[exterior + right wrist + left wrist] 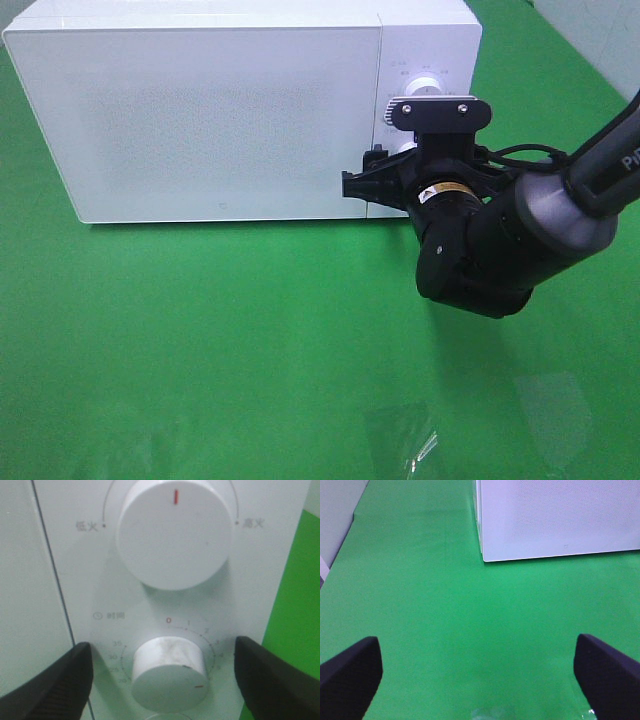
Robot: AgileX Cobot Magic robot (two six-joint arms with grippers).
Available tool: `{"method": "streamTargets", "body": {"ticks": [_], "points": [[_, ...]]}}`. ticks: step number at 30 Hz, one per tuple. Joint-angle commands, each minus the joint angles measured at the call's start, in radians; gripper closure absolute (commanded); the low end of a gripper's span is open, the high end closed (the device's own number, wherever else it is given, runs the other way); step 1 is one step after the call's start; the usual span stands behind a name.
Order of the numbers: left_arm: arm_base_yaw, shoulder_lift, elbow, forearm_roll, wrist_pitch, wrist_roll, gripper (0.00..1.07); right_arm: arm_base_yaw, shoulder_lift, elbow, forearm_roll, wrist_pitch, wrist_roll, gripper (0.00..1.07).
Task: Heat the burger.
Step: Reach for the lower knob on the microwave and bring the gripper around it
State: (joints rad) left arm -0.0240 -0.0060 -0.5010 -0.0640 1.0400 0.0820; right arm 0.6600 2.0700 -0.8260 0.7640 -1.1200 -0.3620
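Right jaws stand spread either side of the timer knob [169,672], clear of it; left jaws gape over bare green surface [445,610]. I can't see the burger, presumably behind the shut microwave door [200,120]: light, squashy, best cradled gently by its sides.

A: How is the microwave [200,120] finished?
B: A smooth white casing is seen, faintly glossy; the plastic lower knob [167,672] is smooth, clean white.
A: And the table cover [200,350]?
B: A matt green surface is shown, cloth-like.
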Motion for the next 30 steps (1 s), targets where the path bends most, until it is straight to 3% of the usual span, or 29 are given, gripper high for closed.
{"method": "streamTargets", "body": {"ticks": [1, 14, 20, 24, 26, 29, 30], "points": [[0.001, -0.019, 0.003, -0.006, -0.005, 0.002, 0.1, -0.007, -0.002, -0.006, -0.02, -0.005, -0.002, 0.31], [0.001, -0.018, 0.003, -0.006, -0.005, 0.002, 0.1, -0.009, 0.017, -0.018, -0.02, -0.002, -0.002, 0.32], [0.001, -0.018, 0.003, -0.006, -0.005, 0.002, 0.1, -0.009, 0.017, -0.018, -0.02, 0.0, 0.001, 0.38], [0.001, -0.018, 0.003, -0.006, -0.005, 0.002, 0.1, -0.009, 0.017, -0.018, -0.02, -0.004, 0.001, 0.49], [0.001, -0.018, 0.003, -0.006, -0.005, 0.002, 0.1, -0.009, 0.017, -0.018, -0.02, -0.017, 0.001, 0.67], [0.001, -0.018, 0.003, -0.006, -0.005, 0.002, 0.1, -0.009, 0.017, -0.018, -0.02, -0.021, 0.001, 0.72], [0.001, -0.018, 0.003, -0.006, -0.005, 0.002, 0.1, -0.009, 0.017, -0.018, -0.02, -0.021, -0.005, 0.84]]}}
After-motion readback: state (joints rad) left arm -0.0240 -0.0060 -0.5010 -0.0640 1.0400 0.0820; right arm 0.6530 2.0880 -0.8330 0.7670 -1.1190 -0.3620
